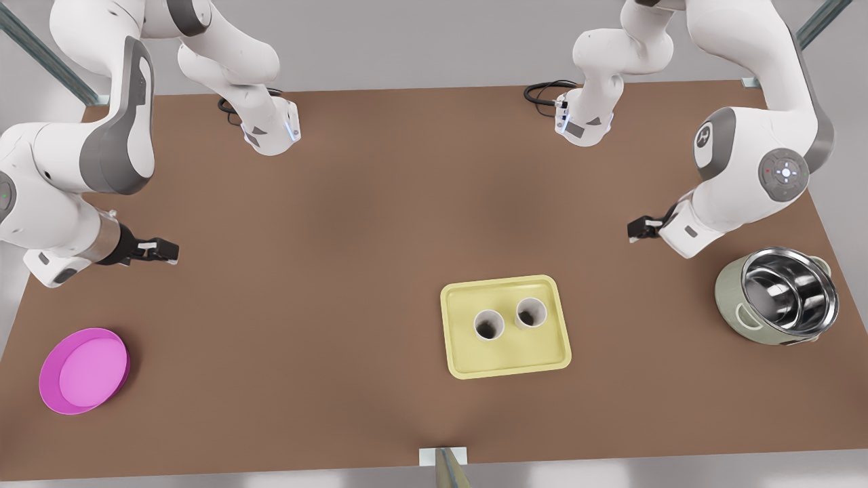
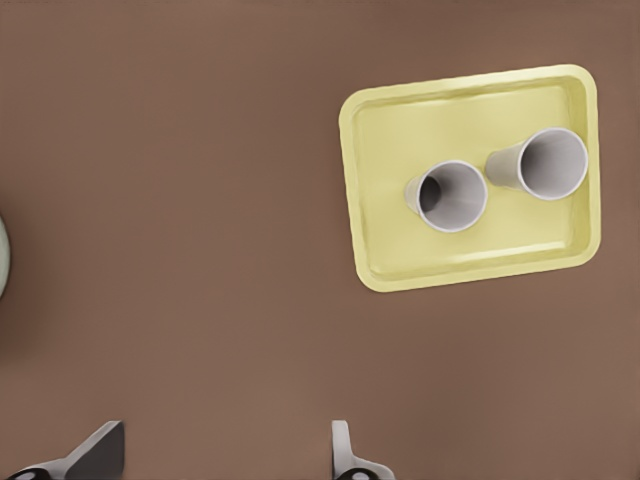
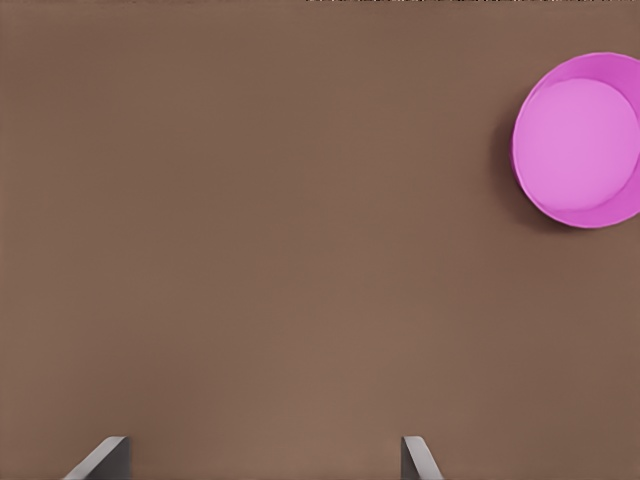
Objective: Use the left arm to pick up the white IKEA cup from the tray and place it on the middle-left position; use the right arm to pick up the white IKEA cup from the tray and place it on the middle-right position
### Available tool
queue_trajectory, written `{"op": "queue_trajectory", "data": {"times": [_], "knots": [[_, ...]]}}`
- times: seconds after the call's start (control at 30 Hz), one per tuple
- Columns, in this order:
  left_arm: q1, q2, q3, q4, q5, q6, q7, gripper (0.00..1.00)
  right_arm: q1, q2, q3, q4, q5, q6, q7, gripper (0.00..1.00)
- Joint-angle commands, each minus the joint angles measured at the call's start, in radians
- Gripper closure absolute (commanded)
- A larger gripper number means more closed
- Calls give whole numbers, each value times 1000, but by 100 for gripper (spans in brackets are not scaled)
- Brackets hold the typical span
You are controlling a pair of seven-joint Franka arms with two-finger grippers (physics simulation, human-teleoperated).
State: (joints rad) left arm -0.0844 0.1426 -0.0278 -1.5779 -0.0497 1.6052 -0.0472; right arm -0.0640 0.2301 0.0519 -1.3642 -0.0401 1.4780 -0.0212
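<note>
At the front view's left, a round magenta plate (image 1: 47,381) with a raised rim lies flat on the brown table (image 1: 305,305). My right wrist view looks down on that plate (image 3: 530,175).

Near it, further back, my right gripper (image 1: 165,251) hangs over bare table. It is black and sits on the wrist with the silver ring. In my right wrist view its 2 fingers stand wide apart (image 3: 260,462) with nothing between them.

Right of the table's middle lies the pale yellow tray (image 1: 468,352), rectangular with rounded corners and a low raised rim. 2 white cups stand upright in it, mouths up, tapering toward the base. The first cup (image 1: 488,324) is just beside the second cup (image 1: 531,313), which sits slightly further back. Both are in the middle of the tray, away from its rim. My left wrist view shows the tray (image 2: 375,240) and both cups (image 2: 450,196) (image 2: 548,164) from above.

Further right, well apart from the tray, my left gripper (image 1: 637,228) hangs over the table on the white boxy hand. Its short fingers are spread (image 2: 220,460) and grip nothing.

At the far right stands a pale green pot (image 1: 729,298) with a shiny steel inner bowl.
</note>
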Motion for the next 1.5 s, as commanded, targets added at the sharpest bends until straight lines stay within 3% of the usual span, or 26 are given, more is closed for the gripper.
{"op": "queue_trajectory", "data": {"times": [0.0,0.07,0.17,0.37,0.43,0.5,0.8,0.93,1.07,1.17,1.47], "knots": [[0,-5,0,1,-15,78,21,0,0,0,0,1,0,13,-11,0],[14,0,5,9,-12,82,26,0,6,21,0,1,3,13,-13,0],[15,2,8,-7,-15,71,49,0,145,107,0,-1,11,82,-6,0],[9,9,0,-21,-15,73,0,0,451,317,28,7,92,432,264,0],[6,9,-1,-16,-9,71,12,0,452,428,121,80,92,557,267,0],[-9,11,-20,-17,-2,58,32,0,480,511,161,117,91,709,303,0],[17,9,-7,9,56,-10,86,0,599,680,157,316,91,855,472,0],[9,9,-20,6,45,-13,82,0,650,726,155,324,80,1134,463,0],[8,15,-21,-8,50,-33,76,0,655,831,131,387,80,1298,230,0],[11,8,-17,-4,56,-33,73,0,658,900,135,448,80,1306,201,0],[9,9,-20,-13,53,-2,73,0,675,926,140,461,80,1312,152,0]]}}
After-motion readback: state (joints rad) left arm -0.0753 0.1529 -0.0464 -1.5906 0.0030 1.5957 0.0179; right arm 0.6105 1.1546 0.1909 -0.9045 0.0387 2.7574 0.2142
